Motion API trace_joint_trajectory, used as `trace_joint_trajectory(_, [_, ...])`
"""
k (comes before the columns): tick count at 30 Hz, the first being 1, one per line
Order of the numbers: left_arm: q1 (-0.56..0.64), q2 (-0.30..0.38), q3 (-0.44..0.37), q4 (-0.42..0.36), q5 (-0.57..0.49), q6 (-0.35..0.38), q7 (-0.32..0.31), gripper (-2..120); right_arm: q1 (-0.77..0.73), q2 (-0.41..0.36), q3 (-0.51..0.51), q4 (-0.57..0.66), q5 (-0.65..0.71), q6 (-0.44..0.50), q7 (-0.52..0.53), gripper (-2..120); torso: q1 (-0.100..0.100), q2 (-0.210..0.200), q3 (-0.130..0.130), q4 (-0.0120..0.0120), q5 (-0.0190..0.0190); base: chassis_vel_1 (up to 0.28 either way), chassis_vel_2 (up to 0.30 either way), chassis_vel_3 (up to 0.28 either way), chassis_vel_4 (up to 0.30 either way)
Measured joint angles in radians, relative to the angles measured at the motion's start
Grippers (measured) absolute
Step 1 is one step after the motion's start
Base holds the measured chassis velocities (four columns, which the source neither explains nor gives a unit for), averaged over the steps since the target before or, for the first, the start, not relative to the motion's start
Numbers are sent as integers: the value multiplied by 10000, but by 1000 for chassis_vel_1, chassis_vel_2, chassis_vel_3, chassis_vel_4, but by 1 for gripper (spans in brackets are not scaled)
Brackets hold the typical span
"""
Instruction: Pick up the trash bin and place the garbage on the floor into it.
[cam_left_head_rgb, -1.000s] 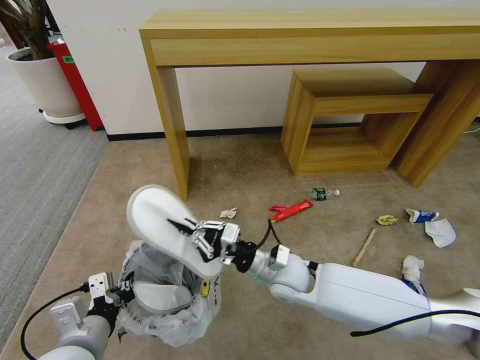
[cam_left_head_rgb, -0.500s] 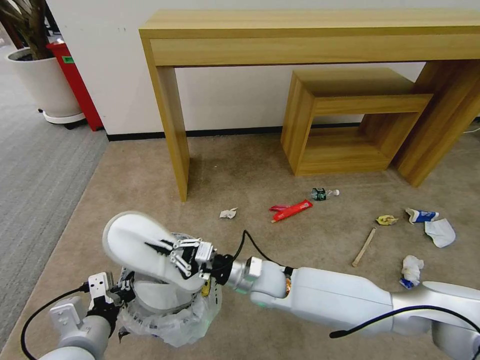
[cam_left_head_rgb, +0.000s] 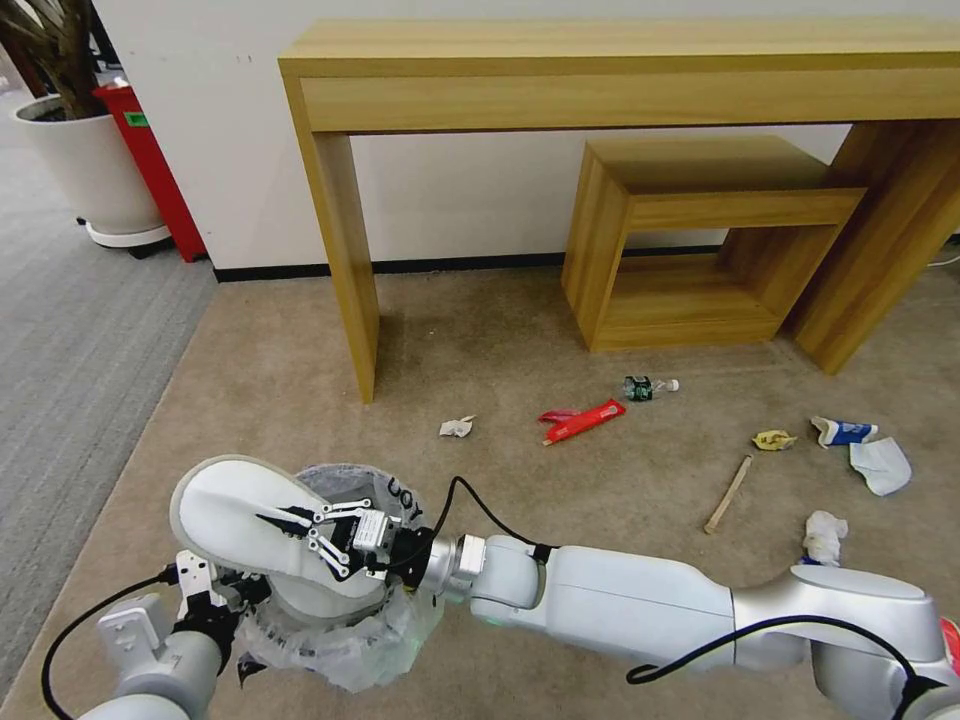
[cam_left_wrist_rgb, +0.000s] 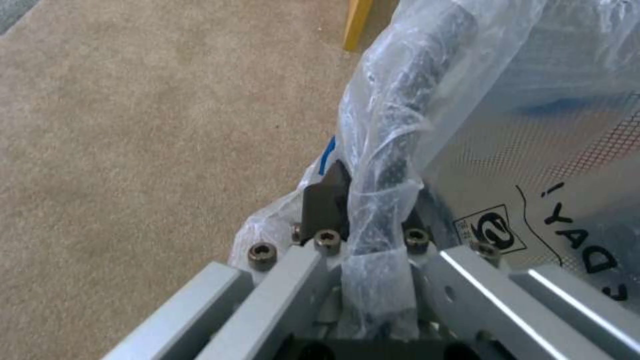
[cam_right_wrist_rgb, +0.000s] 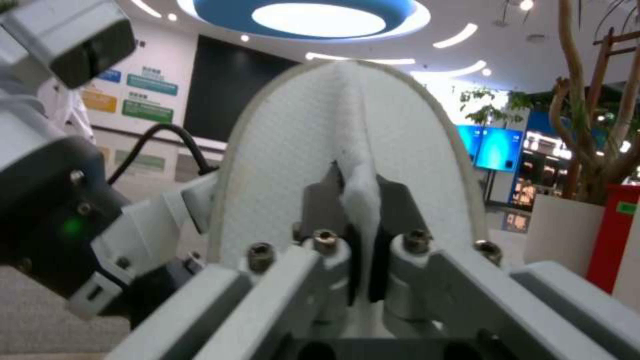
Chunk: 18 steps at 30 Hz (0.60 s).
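Note:
The trash bin (cam_left_head_rgb: 345, 640), lined with a crinkly whitish bag with black lettering, hangs at the lower left of the head view. My left gripper (cam_left_head_rgb: 235, 590) is shut on its bagged rim (cam_left_wrist_rgb: 383, 165). My right gripper (cam_left_head_rgb: 300, 530) is shut on a white slipper (cam_left_head_rgb: 235, 515), pinching a fold of it (cam_right_wrist_rgb: 357, 192), and holds it tilted over the bin's mouth. Another white shape lies inside the bin. More garbage lies on the beige floor (cam_left_head_rgb: 560, 490): a crumpled tissue (cam_left_head_rgb: 457, 427), a red wrapper (cam_left_head_rgb: 582, 421), a small bottle (cam_left_head_rgb: 648, 386), a yellow wrapper (cam_left_head_rgb: 773, 439), a wooden stick (cam_left_head_rgb: 728, 493).
A long wooden table (cam_left_head_rgb: 620, 70) with a leg (cam_left_head_rgb: 345, 260) stands ahead, a low wooden stool (cam_left_head_rgb: 700, 240) under it. A blue-white wrapper (cam_left_head_rgb: 845, 432) and white tissues (cam_left_head_rgb: 825, 535) lie at the right. A white planter (cam_left_head_rgb: 90, 165) and red box (cam_left_head_rgb: 150, 160) stand on grey carpet, far left.
My right arm has carried the slipper down and to the left, from above the bin's far side to just over its mouth. The left gripper and bin have stayed put.

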<state>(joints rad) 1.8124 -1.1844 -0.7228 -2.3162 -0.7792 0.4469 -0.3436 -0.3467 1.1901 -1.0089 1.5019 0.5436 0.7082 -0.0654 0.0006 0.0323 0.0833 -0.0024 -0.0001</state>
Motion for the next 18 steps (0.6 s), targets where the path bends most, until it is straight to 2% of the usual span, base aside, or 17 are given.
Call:
trace_joint_trajectory(2, [-26, 12, 0, 10, -6, -19, 10, 0, -18, 8, 51, -85, -77, 3, -14, 17, -1, 0, 0, 1, 0, 0, 0, 0, 0])
trace_joint_trajectory(3, [-26, 12, 0, 10, -6, -19, 10, 0, -18, 8, 51, -85, -77, 3, -14, 17, -1, 0, 0, 1, 0, 0, 0, 0, 0])
trace_joint_trajectory(5, [-56, 13, 15, 34, -13, -41, 14, 0, -58, 13, 82, -140, -125, 5, -19, 25, -1, 1, 0, 1, 0, 0, 0, 0, 0])
trace_joint_trajectory(6, [-71, 17, 23, 54, -21, -43, 18, 0, -82, 13, 98, -166, -153, 10, -19, 32, -1, 0, 0, 1, 0, 0, 0, 0, 0])
trace_joint_trajectory(10, [-103, 37, 25, 103, -24, -69, 22, 0, -134, 1, 134, -202, -194, 21, -19, 40, -1, 0, 0, 1, 0, 0, 0, 0, 0])
trace_joint_trajectory(13, [-160, 74, 27, 185, -36, -94, 29, 0, -196, -89, 221, -225, -260, 44, -21, 57, -1, 0, 0, 1, 0, 0, 0, 0, 0])
trace_joint_trajectory(18, [-231, 82, 47, 233, -57, -110, 35, 0, -217, -172, 258, -232, -285, 92, -31, 68, -1, 0, 0, 1, 1, 0, 0, 0, 0])
